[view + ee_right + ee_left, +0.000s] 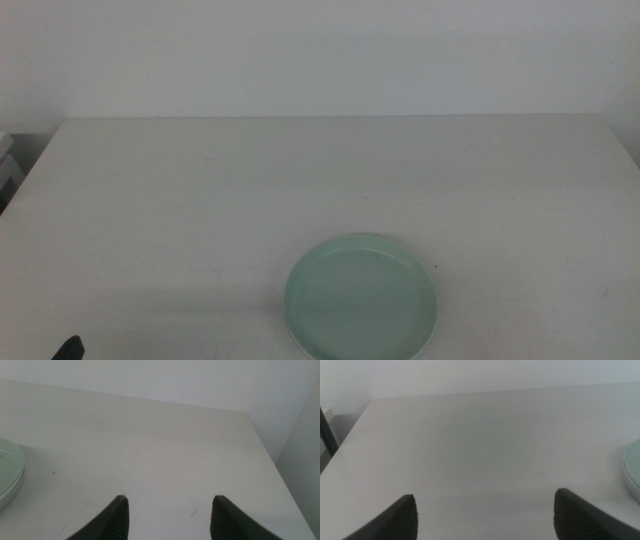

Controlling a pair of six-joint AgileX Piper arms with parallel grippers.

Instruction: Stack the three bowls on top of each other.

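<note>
The pale mint green bowl [361,298] sits on the white table [300,170] near the front edge, right of centre. In the left wrist view its edge [633,471] shows stacked rims, and the right wrist view [9,471] shows a paler rim under the green one. The white and grey-blue bowls do not show on their own; they may lie under it. My left gripper [485,496] is open and empty over bare table to the bowl's left; its tip [68,348] shows at the bottom left of the middle view. My right gripper [170,499] is open and empty to the bowl's right.
A plain white wall stands behind the table. The table's right edge [270,460] and its far left corner [367,407] show in the wrist views. A dark upright bar [327,430] stands off the table's left side.
</note>
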